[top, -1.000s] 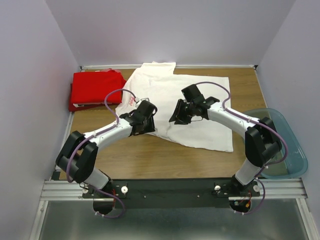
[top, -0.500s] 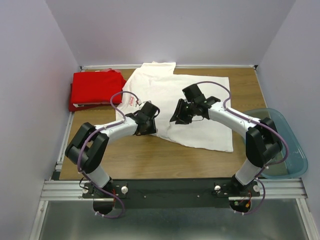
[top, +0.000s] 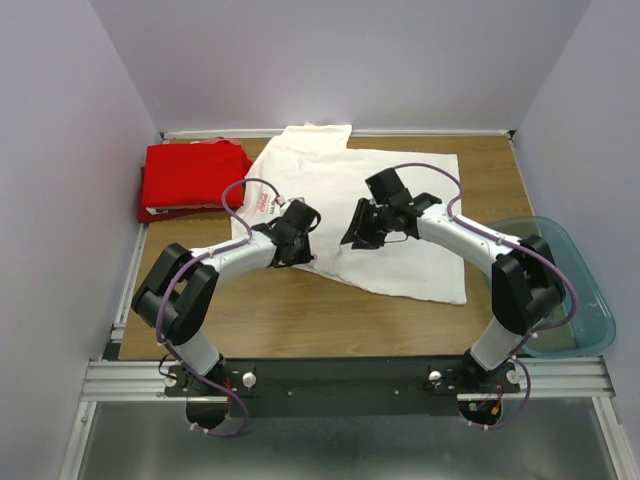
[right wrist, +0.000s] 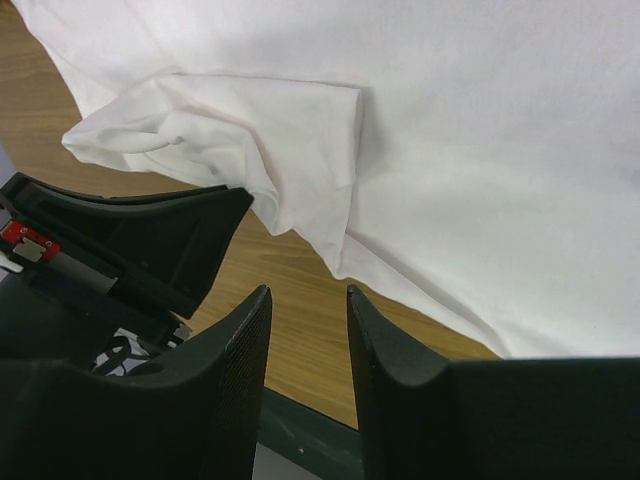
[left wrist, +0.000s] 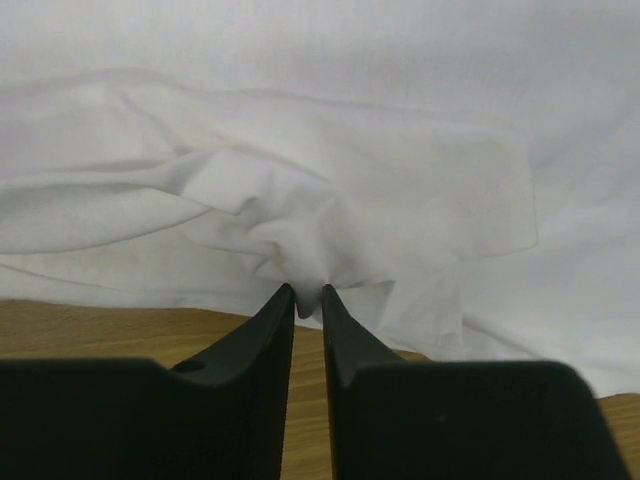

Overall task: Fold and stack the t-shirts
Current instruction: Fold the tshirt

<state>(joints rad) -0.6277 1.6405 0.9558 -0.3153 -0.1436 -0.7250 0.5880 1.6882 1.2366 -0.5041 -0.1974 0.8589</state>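
The white t-shirt lies spread across the middle of the table, its small red logo near the left side. My left gripper stands at the shirt's near left edge; in the left wrist view it is shut on a bunched fold of the white t-shirt. My right gripper hovers over the shirt's near edge. In the right wrist view it is open with only bare wood between its fingers, the white t-shirt just beyond. The red t-shirt sits folded at the back left.
A translucent blue tub stands at the right edge of the wooden table. Grey walls close in the left, back and right. The left arm's gripper body shows close to the right gripper in the right wrist view.
The left arm has shifted right and lowered to the shirt's edge, and its jaws have closed on a fold of white cloth. The right arm has stayed still.
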